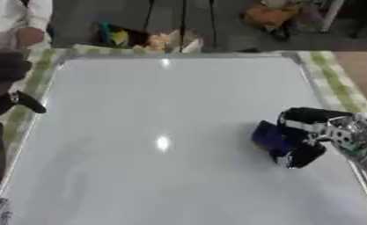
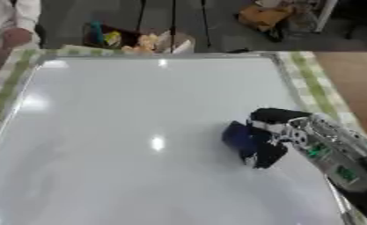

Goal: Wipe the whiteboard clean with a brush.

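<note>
A large whiteboard (image 1: 155,110) lies flat and fills most of both views; its surface looks blank and glossy with light glare. My right hand (image 1: 306,136) comes in from the right, its fingers curled round a dark blue brush (image 1: 269,137) that rests on the board's right part. My left hand (image 1: 9,101) shows as a dark shape at the board's left edge in the left eye view; its finger pose is unclear.
A checked cloth (image 1: 332,79) lies under the board and shows along its right and left edges. Beyond the far edge stands a box of colourful items (image 2: 136,40). A person's hand (image 1: 28,36) hovers at the far left corner, off the board.
</note>
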Action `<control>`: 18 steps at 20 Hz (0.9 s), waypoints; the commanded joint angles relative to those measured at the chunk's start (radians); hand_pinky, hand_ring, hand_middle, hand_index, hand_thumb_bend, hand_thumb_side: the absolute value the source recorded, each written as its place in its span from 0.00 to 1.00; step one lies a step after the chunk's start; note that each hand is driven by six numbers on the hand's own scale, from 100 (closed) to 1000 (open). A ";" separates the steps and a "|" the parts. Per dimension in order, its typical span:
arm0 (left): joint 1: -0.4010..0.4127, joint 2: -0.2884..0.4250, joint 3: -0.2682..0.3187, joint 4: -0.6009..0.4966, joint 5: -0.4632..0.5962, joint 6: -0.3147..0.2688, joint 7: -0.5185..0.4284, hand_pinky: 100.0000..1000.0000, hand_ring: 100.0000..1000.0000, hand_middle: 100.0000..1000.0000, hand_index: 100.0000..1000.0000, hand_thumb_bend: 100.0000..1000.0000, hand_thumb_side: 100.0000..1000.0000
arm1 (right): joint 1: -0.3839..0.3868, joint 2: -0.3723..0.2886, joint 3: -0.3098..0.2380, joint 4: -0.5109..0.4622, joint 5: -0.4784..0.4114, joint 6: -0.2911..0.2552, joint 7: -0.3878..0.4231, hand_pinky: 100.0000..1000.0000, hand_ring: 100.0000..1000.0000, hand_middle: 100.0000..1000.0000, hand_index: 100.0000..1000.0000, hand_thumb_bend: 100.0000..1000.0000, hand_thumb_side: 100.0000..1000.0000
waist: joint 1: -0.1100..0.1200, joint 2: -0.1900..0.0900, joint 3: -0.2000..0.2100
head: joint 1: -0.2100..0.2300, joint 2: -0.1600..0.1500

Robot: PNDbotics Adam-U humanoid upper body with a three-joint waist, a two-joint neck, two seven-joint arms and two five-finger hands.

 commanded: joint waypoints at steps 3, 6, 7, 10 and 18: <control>-0.013 0.010 -0.005 -0.018 -0.003 0.000 -0.002 0.36 0.77 0.72 0.66 0.00 0.96 | 0.007 -0.020 -0.020 0.040 0.035 0.027 0.011 0.33 0.42 0.20 0.07 0.00 0.10 | 0.003 -0.016 -0.003 | -0.003 -0.010; -0.012 0.009 -0.006 -0.018 -0.004 0.000 -0.003 0.36 0.77 0.72 0.66 0.00 0.96 | 0.009 -0.020 -0.032 0.049 0.051 0.038 0.009 0.33 0.42 0.20 0.07 0.00 0.10 | 0.003 -0.015 -0.005 | -0.002 -0.011; -0.012 0.009 -0.006 -0.018 -0.004 0.000 -0.003 0.36 0.77 0.72 0.66 0.00 0.96 | 0.010 -0.021 -0.035 0.050 0.056 0.041 0.008 0.33 0.42 0.20 0.07 0.00 0.10 | 0.003 -0.015 -0.006 | -0.002 -0.012; -0.013 0.009 -0.006 -0.018 -0.004 0.000 -0.004 0.36 0.77 0.72 0.66 0.00 0.96 | 0.012 -0.024 -0.040 0.050 0.068 0.050 0.009 0.33 0.42 0.20 0.07 0.00 0.10 | 0.003 -0.015 -0.009 | -0.001 -0.012; -0.012 0.009 -0.006 -0.018 -0.004 0.000 -0.004 0.36 0.77 0.72 0.66 0.00 0.97 | 0.015 -0.025 -0.037 0.030 0.063 0.047 0.030 0.35 0.44 0.22 0.07 0.00 0.10 | 0.002 -0.015 -0.010 | -0.002 -0.014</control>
